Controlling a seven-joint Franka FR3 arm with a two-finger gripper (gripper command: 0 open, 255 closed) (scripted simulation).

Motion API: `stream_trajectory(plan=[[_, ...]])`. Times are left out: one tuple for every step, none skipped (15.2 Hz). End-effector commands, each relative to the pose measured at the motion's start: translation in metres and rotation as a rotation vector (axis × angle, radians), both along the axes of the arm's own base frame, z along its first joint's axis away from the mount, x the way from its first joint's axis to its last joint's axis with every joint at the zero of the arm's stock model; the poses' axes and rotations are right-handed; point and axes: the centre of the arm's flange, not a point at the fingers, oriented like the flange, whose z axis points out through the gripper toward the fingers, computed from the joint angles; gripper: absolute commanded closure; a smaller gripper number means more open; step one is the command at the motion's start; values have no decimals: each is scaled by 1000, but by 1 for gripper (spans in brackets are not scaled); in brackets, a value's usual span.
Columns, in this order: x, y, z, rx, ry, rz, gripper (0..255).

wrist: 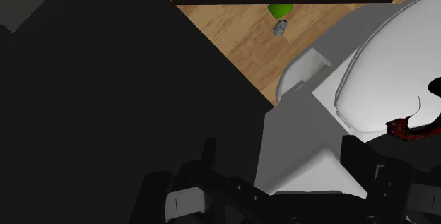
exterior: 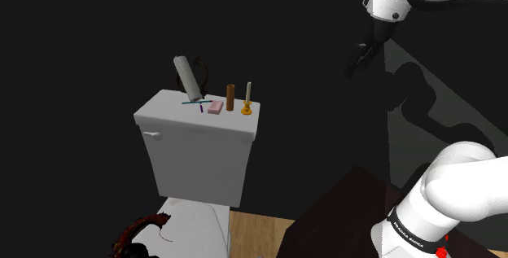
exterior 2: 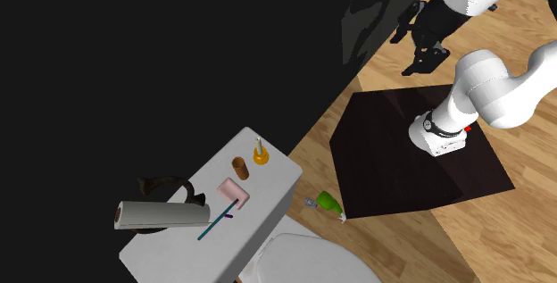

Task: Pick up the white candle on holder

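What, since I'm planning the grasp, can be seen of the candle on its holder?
The candle is a thin, pale stick standing upright in a golden-yellow holder with a dished base. It sits on the toilet tank lid, at its right end in the shoulder view, beside a brown cylinder but apart from it.

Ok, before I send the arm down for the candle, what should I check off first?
1. Gripper open: ok, the fingers stand apart with nothing between them.
2. White candle upright in its yellow holder: ok.
3. Gripper lined up over the candle: not ok, it hangs high, well off to the shoulder view's right of the toilet tank.
4. Finger room beside the candle: cannot tell, a brown cylinder stands close on the shoulder view's left.
5. Approach from the arm's side: ok, nothing stands on that side of the candle.
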Motion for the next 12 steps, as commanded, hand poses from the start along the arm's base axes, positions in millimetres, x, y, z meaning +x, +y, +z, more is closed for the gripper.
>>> stream_trajectory(plan=[[0, 0, 0, 0, 0, 0, 0], [9, 1, -8, 6, -8, 4, 0], [18, 1, -16, 13, -16, 8, 0], [27, 2, -24, 19, -24, 12, 0], [36, 3, -32, 26, -32, 16, 0], [45, 4, -40, 32, -40, 21, 0], [55, 5, -48, 39, -49, 25, 0], [64, 6, -56, 45, -57, 29, 0], [73, 7, -63, 52, -65, 33, 0], [83, 9, -71, 58, -73, 37, 0], [92, 10, -78, 65, -81, 41, 0], [102, 12, -86, 71, -89, 45, 0]])
